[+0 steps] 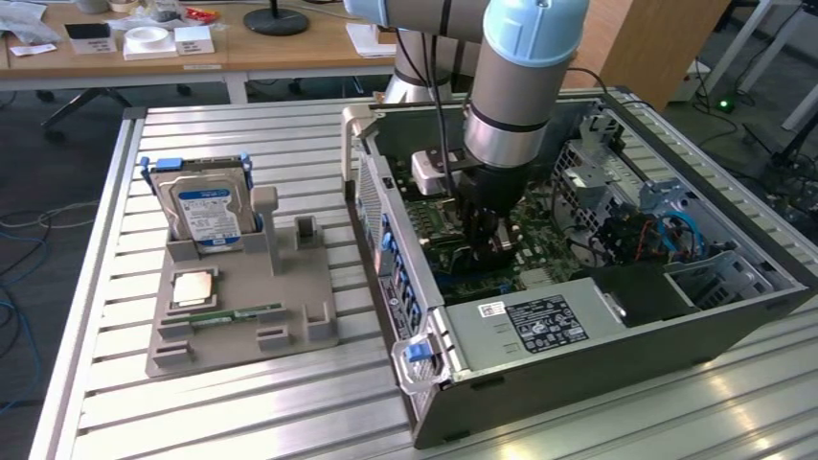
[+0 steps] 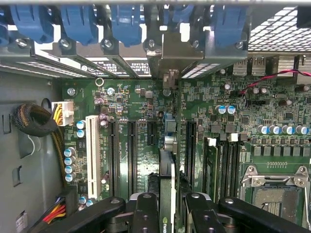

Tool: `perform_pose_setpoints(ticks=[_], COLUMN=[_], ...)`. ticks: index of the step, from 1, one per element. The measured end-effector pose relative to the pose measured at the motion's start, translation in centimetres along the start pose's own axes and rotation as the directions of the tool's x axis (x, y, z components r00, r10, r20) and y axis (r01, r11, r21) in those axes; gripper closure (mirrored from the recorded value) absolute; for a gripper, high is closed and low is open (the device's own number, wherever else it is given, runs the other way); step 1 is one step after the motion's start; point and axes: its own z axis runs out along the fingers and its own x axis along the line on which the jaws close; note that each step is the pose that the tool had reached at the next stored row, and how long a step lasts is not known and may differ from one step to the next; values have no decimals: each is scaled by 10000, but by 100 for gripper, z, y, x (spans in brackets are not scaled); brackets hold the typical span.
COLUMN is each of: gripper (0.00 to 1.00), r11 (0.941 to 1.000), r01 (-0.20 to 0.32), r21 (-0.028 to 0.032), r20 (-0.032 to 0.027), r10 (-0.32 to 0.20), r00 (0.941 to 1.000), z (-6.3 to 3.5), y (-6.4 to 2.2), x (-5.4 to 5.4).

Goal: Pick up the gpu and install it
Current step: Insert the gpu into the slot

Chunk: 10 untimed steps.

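Note:
My gripper reaches down inside the open computer case and is shut on the gpu. The wrist view shows this thin card edge-on between my two black fingers, standing upright. It is down in its slot on the green motherboard, in line with the black expansion slots, and its metal bracket end points toward the rear slot openings. In the exterior view my gripper is low over the board's middle, and the card is mostly hidden behind it.
On the exterior view's left, a grey holder carries a silver hard drive, a CPU and a green RAM stick. Blue slot latches, a white slot, a cable bundle, the CPU socket and the power supply surround my gripper.

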Motion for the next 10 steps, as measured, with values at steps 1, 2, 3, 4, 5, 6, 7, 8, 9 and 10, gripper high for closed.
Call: perform_pose_setpoints(ticks=[1, 2, 3, 4, 5, 6, 7, 8, 9, 10], gripper=[74, 74, 74, 74, 74, 73, 67, 67, 67, 61], r11=[10000, 10000, 10000, 10000, 10000, 10000, 10000, 10000, 10000, 10000], r01=[0, -1, 0, -1, -12, -11, -8, 0, -1, -1], r21=[0, 0, 1, 1, -20, 0, 4, 0, 1, 2], r20=[0, 1, 0, 0, 12, 5, 6, 1, 2, 2], r10=[0, 1, 0, 1, 12, 11, 8, 0, 1, 1], r00=[10000, 10000, 10000, 10000, 10000, 10000, 10000, 10000, 10000, 10000], z=[0, 0, 0, 0, 2, 2, 3, 0, 1, 1], y=[0, 0, 0, 0, 8, 6, 4, 0, 0, 0], x=[0, 0, 0, 0, -2, -1, -1, 0, 0, 0])
